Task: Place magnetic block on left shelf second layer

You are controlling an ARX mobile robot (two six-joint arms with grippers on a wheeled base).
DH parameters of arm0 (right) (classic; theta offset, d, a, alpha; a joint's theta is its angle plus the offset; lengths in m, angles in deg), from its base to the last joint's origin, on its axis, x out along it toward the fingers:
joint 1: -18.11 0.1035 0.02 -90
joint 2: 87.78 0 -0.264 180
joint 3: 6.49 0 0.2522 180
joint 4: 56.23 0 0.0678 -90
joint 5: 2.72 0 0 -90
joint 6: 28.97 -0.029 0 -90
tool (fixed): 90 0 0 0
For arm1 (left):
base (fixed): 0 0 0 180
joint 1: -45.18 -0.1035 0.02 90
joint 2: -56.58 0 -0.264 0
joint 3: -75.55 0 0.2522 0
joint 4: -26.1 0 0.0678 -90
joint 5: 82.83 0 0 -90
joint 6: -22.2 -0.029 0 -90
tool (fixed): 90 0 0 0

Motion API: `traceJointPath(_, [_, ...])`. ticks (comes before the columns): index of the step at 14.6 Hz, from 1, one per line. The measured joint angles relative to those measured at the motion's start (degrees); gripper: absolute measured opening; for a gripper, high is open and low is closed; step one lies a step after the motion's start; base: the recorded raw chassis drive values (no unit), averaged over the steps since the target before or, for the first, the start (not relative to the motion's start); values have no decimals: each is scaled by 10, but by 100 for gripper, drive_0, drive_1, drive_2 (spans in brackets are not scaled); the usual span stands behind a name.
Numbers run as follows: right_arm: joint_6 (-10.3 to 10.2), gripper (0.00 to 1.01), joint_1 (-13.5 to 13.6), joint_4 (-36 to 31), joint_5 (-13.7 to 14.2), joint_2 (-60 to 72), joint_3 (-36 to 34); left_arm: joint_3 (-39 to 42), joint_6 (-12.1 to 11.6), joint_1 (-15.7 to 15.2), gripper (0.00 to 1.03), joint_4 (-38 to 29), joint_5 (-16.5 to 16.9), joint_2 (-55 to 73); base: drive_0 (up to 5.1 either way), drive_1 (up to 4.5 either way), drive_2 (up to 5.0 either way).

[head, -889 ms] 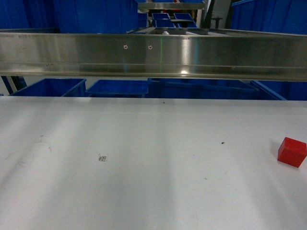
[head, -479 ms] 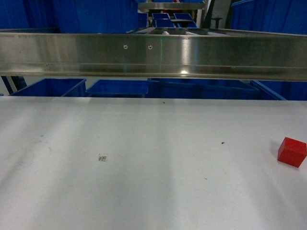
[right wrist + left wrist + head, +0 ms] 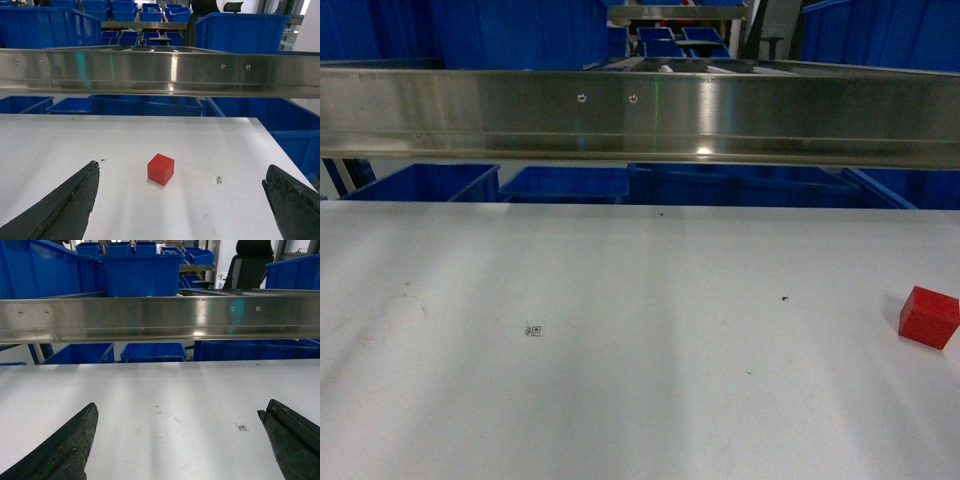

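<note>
The magnetic block (image 3: 161, 169), a small bright red cube, rests on the white tabletop (image 3: 125, 145). In the head view the block (image 3: 928, 317) lies at the far right edge. My right gripper (image 3: 182, 170) is open, its black fingers spread wide with the block ahead of them, slightly left of centre and untouched. My left gripper (image 3: 179, 410) is also open, over bare table with nothing between its fingers. Large deep blue bins (image 3: 140, 275) stand beyond the steel rail. I cannot tell which one marks the left shelf second layer. Neither gripper shows in the head view.
A wide steel rail (image 3: 640, 118) crosses above the table's far edge. Lower blue bins (image 3: 565, 184) sit behind and below it. The table's right edge (image 3: 280, 150) drops to more blue bins (image 3: 295, 135). A small printed marker (image 3: 534, 329) lies on the table.
</note>
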Motion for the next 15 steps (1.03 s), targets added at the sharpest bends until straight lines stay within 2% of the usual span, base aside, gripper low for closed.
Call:
traceJointPath(2, [0, 98, 0, 0, 0, 0, 0, 0, 0, 0, 98, 0, 0, 0, 0, 0, 0])
traceJointPath(3, [-7, 98, -10, 26, -33, 11, 5, 0, 0, 0, 98, 0, 0, 0, 0, 0, 0])
traceJointPath(4, [-19, 98, -29, -17, -87, 86, 9, 0, 0, 0, 98, 0, 0, 0, 0, 0, 0])
traceJointPath(5, [-29, 98, -38, -125, -104, 227, 33, 0, 0, 0, 98, 0, 0, 0, 0, 0, 0])
traceJointPath(6, [-37, 98, -36, -231, -89, 370, 79, 0, 0, 0, 98, 0, 0, 0, 0, 0, 0])
traceJointPath(7, [-46, 98, -19, -315, -68, 511, 145, 0, 0, 0, 98, 0, 0, 0, 0, 0, 0])
traceJointPath(8, [-52, 98, -3, -345, -67, 638, 220, 0, 0, 0, 98, 0, 0, 0, 0, 0, 0])
traceJointPath(9, [-54, 98, 10, -335, -49, 755, 293, 0, 0, 0, 98, 0, 0, 0, 0, 0, 0])
traceJointPath(10, [-42, 98, 28, -319, -6, 899, 382, 0, 0, 0, 98, 0, 0, 0, 0, 0, 0])
traceJointPath(11, [-23, 98, 34, -324, 14, 972, 435, 0, 0, 0, 98, 0, 0, 0, 0, 0, 0])
traceJointPath(12, [1, 98, 34, -352, 31, 991, 443, 0, 0, 0, 98, 0, 0, 0, 0, 0, 0])
traceJointPath(13, [12, 98, 34, -360, 33, 986, 441, 0, 0, -1, 98, 2, 0, 0, 0, 0, 0])
traceJointPath(15, [21, 98, 34, -363, 35, 974, 441, 0, 0, -1, 98, 0, 0, 0, 0, 0, 0])
